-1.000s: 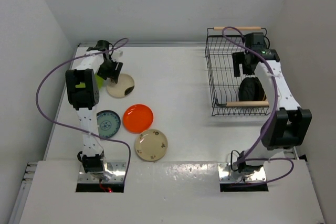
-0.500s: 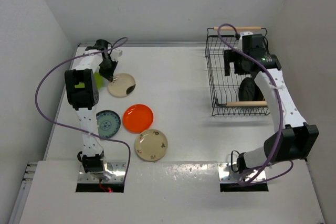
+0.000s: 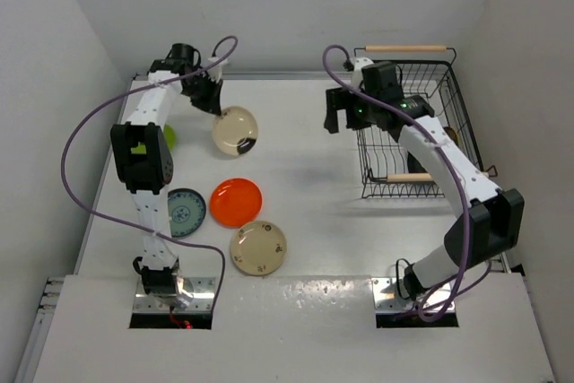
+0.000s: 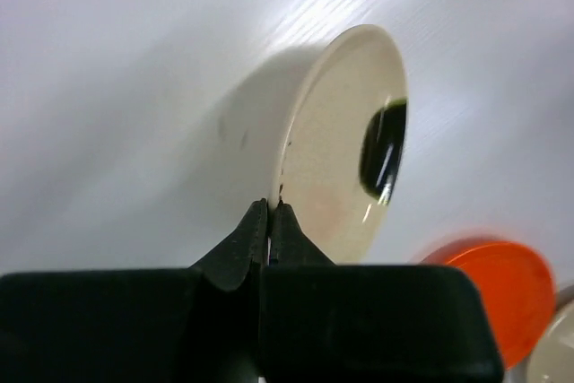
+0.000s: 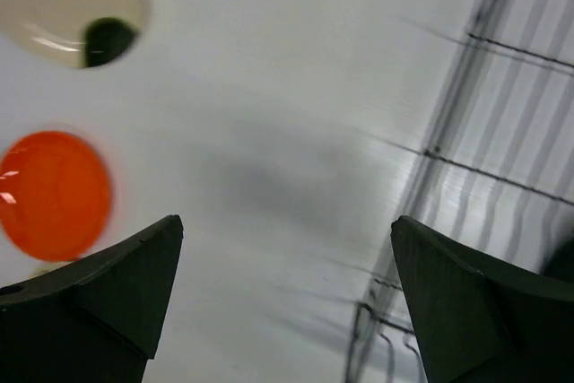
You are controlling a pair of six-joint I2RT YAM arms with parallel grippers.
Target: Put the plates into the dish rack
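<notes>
My left gripper is shut on the rim of a cream plate with a black blotch, holding it tilted on edge above the back left of the table. The left wrist view shows both fingertips pinching that rim with the cream plate standing beyond. My right gripper hangs open and empty over the table just left of the dish rack; in its wrist view the gripper has wide jaws, with the rack's wires to the right. On the table lie an orange-red plate, a teal patterned plate and a gold-brown patterned plate.
A lime green plate shows partly behind the left arm at the table's left edge. Purple cables loop above both arms. The right arm's links cross diagonally over the rack, hiding part of what is inside. White walls close in at the back and sides.
The left gripper shut on the cream plate's rim and lifted it up and to the right. The right arm swung left out of the rack, jaws still open.
</notes>
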